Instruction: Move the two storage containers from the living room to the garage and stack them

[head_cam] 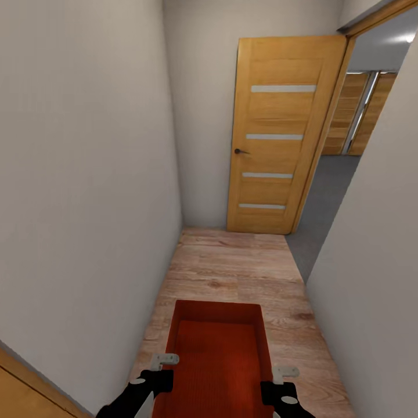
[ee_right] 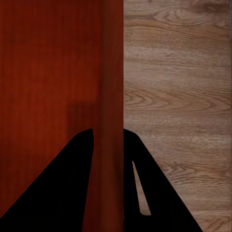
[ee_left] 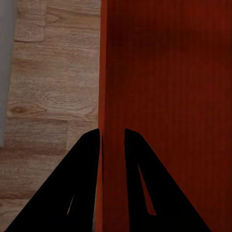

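One orange-red open-top storage container [head_cam: 217, 354] hangs low in front of me over the light wood plank floor [head_cam: 232, 267] of a narrow hallway. My left gripper [head_cam: 164, 371] is shut on its left side wall, and my right gripper [head_cam: 280, 380] is shut on its right side wall. In the left wrist view the black fingers [ee_left: 84, 164] of the left gripper [ee_left: 112, 133] pinch the thin red wall [ee_left: 103, 72], one finger inside and one outside. In the right wrist view the right gripper [ee_right: 107, 131] clamps the opposite wall [ee_right: 112, 72] the same way. The bin is empty.
White walls stand close on the left [head_cam: 87, 203] and on the right [head_cam: 371, 261]. Ahead, a wooden door [head_cam: 281, 133] with pale glass strips stands open against the end wall. The doorway at right leads onto a dark grey floor [head_cam: 325, 203].
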Available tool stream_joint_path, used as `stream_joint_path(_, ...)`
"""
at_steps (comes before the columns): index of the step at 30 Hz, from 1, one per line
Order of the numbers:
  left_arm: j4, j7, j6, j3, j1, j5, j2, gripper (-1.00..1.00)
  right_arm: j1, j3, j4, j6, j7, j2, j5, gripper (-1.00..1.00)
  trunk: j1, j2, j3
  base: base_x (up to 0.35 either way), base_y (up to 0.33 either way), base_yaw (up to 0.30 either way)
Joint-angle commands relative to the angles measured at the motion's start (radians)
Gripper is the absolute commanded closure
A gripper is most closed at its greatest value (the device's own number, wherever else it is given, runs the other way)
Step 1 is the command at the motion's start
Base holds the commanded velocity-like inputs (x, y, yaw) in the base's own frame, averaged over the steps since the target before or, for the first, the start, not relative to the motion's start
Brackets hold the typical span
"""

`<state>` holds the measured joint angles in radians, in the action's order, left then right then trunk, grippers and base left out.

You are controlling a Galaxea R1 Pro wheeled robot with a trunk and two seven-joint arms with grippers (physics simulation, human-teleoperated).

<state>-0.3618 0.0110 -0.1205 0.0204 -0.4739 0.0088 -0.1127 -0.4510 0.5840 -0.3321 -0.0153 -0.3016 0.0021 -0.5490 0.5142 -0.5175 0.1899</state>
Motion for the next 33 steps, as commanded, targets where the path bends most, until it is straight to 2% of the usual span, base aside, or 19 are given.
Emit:
stream_joint_path(1,0.0,0.009,-0.007,-0.007,0.0,-0.013,0.01,1.0,-0.001,-0.007,-0.002,-0.003,-0.017,-0.01,0.012,1.0,0.001,-0.001,0.002,0.323,0.0,0.0)
stream_joint_path(33,0.007,0.009,-0.005,-0.007,0.0,-0.012,0.01,1.0,-0.001,-0.007,-0.002,-0.005,-0.017,-0.011,0.012,1.0,0.001,-0.001,0.002,0.323,0.0,0.0)
